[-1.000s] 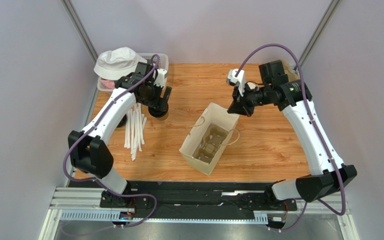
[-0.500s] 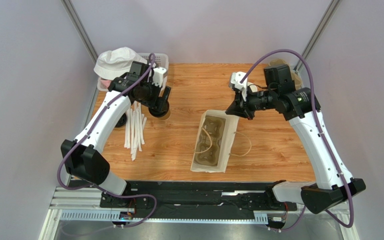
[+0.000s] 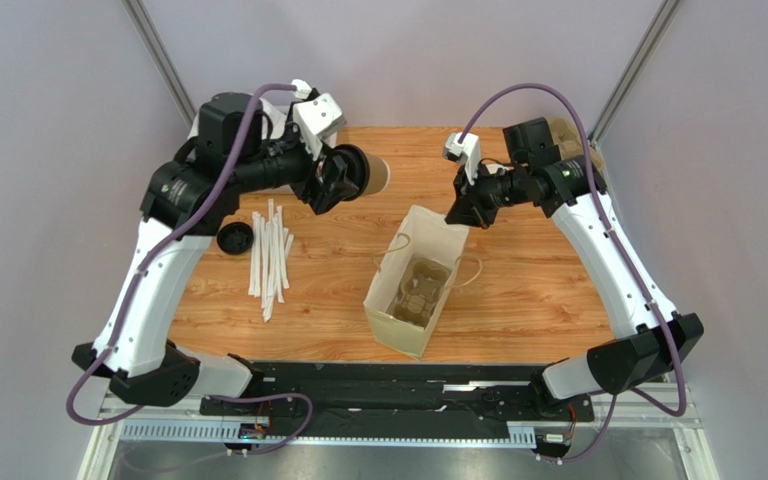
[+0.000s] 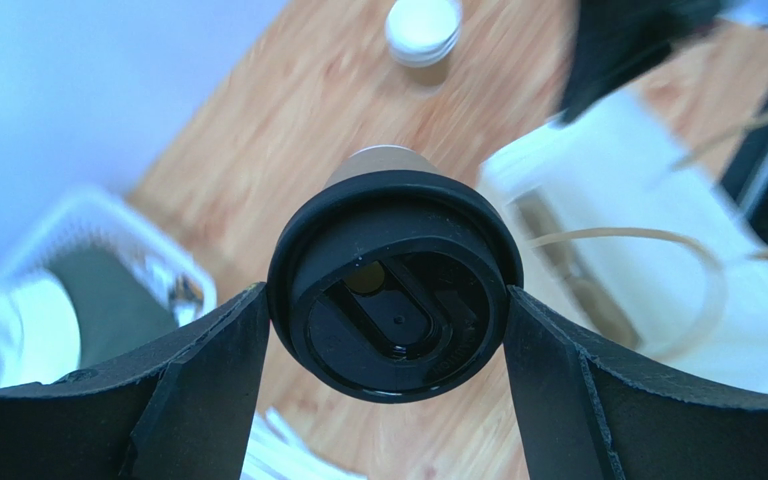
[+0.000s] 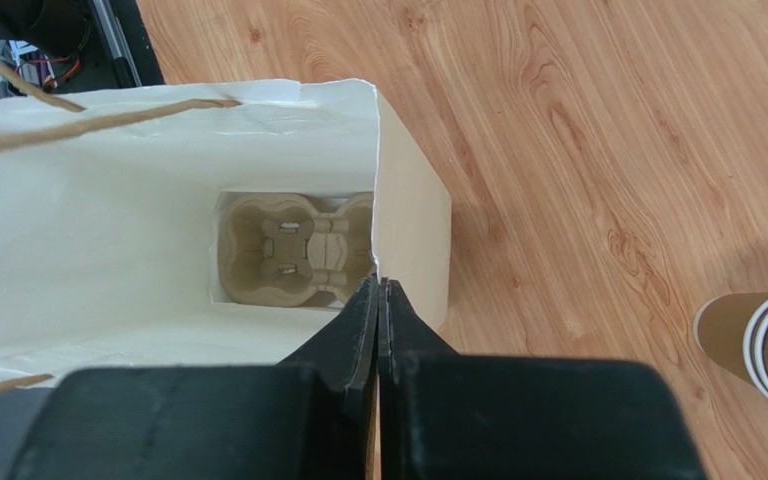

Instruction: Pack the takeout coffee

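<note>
Left gripper (image 3: 343, 180) first: my two black fingers (image 4: 208, 390) stand wide and press on either side of the round black plastic lid of the small tan paper takeout coffee cup (image 4: 395, 285). I have that cup clamped by its lid. From above, the cup (image 3: 370, 173) is up off the wooden table (image 3: 538, 280) and tipped on its side, lid toward my wrist and tan body pointing away. It sits over the far-left part of the table, well apart from the bag and outside it.

Over to my right gripper (image 5: 379, 300): the jaws are pinched tight together on the far rim of the tall paper carrier bag (image 5: 108, 220), white inside, with brown cord handles. The bag (image 3: 398, 262) stands open near the middle of the table. Deep at its bottom lies a moulded pulp cup tray (image 5: 298, 250).

On the left, a flat loose black disc (image 3: 234, 239) lies just beside a row of white paper-wrapped straws (image 3: 270, 258). At the right edge of my right wrist view, a stack of brown paper cups (image 5: 758, 345) stands on the wood, apart from the bag.
</note>
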You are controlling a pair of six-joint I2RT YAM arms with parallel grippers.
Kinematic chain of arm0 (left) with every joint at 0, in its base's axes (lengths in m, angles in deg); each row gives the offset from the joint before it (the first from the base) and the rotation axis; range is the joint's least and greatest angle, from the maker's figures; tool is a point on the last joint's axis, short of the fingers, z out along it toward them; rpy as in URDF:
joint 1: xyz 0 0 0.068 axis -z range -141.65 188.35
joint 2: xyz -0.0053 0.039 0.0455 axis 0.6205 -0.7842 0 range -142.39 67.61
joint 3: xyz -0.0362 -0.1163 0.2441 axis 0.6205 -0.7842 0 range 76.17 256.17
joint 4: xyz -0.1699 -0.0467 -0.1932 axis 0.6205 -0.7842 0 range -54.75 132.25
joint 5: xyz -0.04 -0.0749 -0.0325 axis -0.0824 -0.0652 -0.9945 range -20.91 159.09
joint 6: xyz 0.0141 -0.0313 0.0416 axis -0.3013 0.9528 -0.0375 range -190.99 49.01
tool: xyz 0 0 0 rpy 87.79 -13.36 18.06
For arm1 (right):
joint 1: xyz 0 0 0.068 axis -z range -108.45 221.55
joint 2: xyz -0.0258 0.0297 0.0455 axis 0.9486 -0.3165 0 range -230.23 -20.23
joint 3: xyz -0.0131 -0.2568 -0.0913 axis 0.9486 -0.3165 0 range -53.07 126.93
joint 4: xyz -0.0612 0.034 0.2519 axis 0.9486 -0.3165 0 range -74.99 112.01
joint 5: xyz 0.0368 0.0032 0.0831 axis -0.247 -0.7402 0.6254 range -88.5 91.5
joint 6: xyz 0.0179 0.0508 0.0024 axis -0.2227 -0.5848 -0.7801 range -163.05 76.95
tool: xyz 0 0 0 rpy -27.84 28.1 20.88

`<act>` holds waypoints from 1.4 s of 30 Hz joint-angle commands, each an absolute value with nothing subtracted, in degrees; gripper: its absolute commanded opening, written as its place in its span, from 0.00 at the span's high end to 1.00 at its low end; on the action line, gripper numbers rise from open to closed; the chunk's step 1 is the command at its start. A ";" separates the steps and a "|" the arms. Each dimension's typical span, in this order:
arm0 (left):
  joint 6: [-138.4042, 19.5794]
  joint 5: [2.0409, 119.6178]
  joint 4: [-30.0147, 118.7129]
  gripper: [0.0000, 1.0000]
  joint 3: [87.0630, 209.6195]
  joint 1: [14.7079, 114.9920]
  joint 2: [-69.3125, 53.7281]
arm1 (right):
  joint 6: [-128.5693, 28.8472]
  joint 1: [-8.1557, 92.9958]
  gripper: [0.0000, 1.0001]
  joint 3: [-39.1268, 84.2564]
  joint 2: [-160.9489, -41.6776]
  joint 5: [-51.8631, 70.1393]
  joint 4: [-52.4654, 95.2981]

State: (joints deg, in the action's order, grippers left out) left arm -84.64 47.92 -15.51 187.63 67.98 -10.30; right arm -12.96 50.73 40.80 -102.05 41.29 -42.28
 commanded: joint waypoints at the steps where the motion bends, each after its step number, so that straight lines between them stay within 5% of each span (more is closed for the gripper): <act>1: -92.07 40.80 -18.13 0.73 194.81 73.84 -8.67 | -17.82 50.63 1.00 45.63 -104.42 41.22 -39.42; 18: -115.89 49.57 -31.67 0.75 200.63 97.49 -15.17 | -18.17 43.69 1.00 51.44 -106.10 33.94 -42.32; 42: -124.08 56.43 -31.14 0.77 185.86 101.98 -17.90 | -20.11 39.99 1.00 48.89 -102.76 33.31 -42.32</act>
